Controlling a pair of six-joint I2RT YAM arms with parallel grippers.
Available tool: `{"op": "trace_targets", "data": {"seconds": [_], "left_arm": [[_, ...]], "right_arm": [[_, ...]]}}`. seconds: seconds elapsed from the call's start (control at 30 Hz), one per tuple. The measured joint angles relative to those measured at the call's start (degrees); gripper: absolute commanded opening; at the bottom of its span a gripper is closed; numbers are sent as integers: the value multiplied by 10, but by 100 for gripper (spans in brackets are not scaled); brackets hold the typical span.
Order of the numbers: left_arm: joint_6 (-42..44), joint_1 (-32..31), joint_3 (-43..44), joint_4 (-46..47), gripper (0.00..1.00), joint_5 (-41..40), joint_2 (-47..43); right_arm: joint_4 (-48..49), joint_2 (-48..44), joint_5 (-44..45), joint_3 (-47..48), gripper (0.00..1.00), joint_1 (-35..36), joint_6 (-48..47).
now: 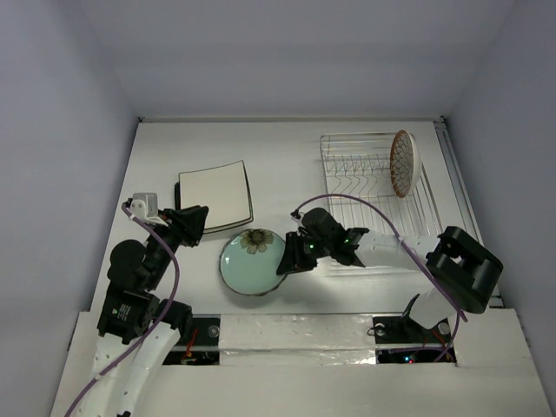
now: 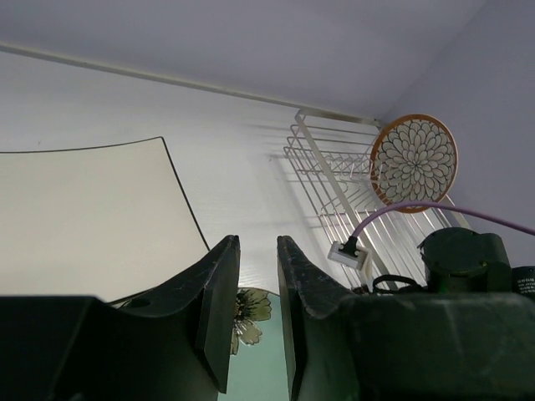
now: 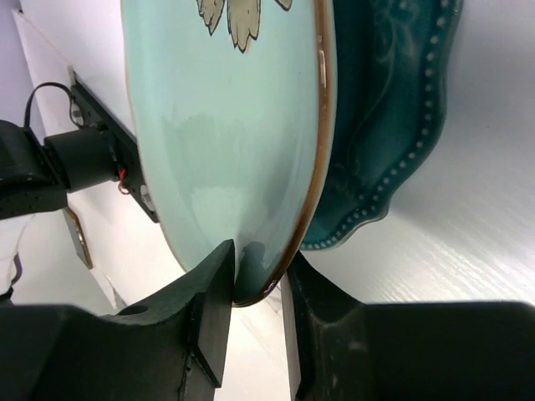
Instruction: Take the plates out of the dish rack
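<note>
My right gripper is shut on the rim of a pale mint round plate with a brown edge and a flower print. The plate is held tilted just over a dark teal scalloped plate that lies on the table. A stack of square cream plates with dark rims lies at the left. My left gripper hovers beside that stack, jaws slightly apart and empty. The wire dish rack holds one upright petal-patterned plate.
White walls enclose the table on the left, back and right. The right arm's purple cable arcs over the rack's near half. The arm bases and mounting rail run along the near edge.
</note>
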Motion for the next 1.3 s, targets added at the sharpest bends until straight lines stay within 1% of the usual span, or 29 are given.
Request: {"op": "trace_targets", "data": {"seconds": [0.03, 0.07, 0.13, 0.23, 0.27, 0.33, 0.37, 0.43, 0.47, 0.57, 0.63, 0.67, 0.7, 0.73, 0.77, 0.8, 0.83, 0.93, 0.97, 1.03, 1.07, 1.1, 1.13, 1.17, 1.27, 1.3], "left_arm": [[0, 0, 0, 0, 22, 1, -1], [0, 0, 0, 0, 22, 1, -2], [0, 0, 0, 0, 22, 1, -3], [0, 0, 0, 0, 22, 2, -3], [0, 0, 0, 0, 22, 2, -3], [0, 0, 0, 0, 22, 2, -3], [0, 0, 0, 0, 22, 2, -3], [0, 0, 0, 0, 22, 2, -3], [0, 0, 0, 0, 22, 2, -3], [0, 0, 0, 0, 22, 3, -3], [0, 0, 0, 0, 22, 3, -3], [0, 0, 0, 0, 22, 3, -3], [0, 0, 0, 0, 22, 3, -3], [0, 0, 0, 0, 22, 3, -3], [0, 0, 0, 0, 22, 3, -3], [0, 0, 0, 0, 22, 3, -3], [0, 0, 0, 0, 22, 3, -3], [0, 0, 0, 0, 21, 3, -3], [0, 0, 0, 0, 19, 3, -3], [0, 0, 0, 0, 12, 3, -3], [0, 0, 0, 0, 3, 3, -3], [-2, 0, 0, 0, 0, 3, -3], [0, 0, 0, 0, 0, 3, -3], [0, 0, 0, 0, 0, 3, -3], [0, 0, 0, 0, 0, 3, -3], [0, 0, 0, 0, 0, 3, -3]], "right_arm": [[-2, 0, 2, 0, 37, 0, -2], [-7, 0, 4, 0, 43, 0, -6], [-16, 0, 9, 0, 47, 0, -13], [-33, 0, 19, 0, 55, 0, -23], [-38, 0, 22, 0, 59, 0, -26], [-43, 0, 26, 0, 64, 0, -31], [-46, 0, 30, 1, 68, 1, -33], [-56, -4, 38, 3, 72, 0, -37], [-63, -8, 42, 4, 77, 0, -40], [-92, -32, 57, 10, 83, 0, -50], [-120, -57, 72, 19, 83, 0, -59], [-136, -74, 81, 26, 75, 0, -64], [-150, -90, 89, 32, 65, 0, -68], [-168, -114, 102, 41, 52, 1, -76], [-187, -136, 115, 52, 20, 1, -83], [-201, -156, 130, 61, 5, 0, -86], [-215, -180, 155, 71, 0, 1, -91], [-269, -249, 258, 122, 0, 0, -106], [-286, -269, 300, 144, 0, -3, -112], [-315, -294, 382, 189, 0, -23, -126], [-322, -302, 427, 208, 0, -47, -133], [-330, -306, 468, 221, 2, -73, -142], [-344, -306, 510, 236, 8, -109, -151], [-355, -300, 546, 247, 28, -146, -162], [-389, -259, 636, 281, 67, -243, -199], [-396, -241, 655, 291, 71, -266, -210]]}}
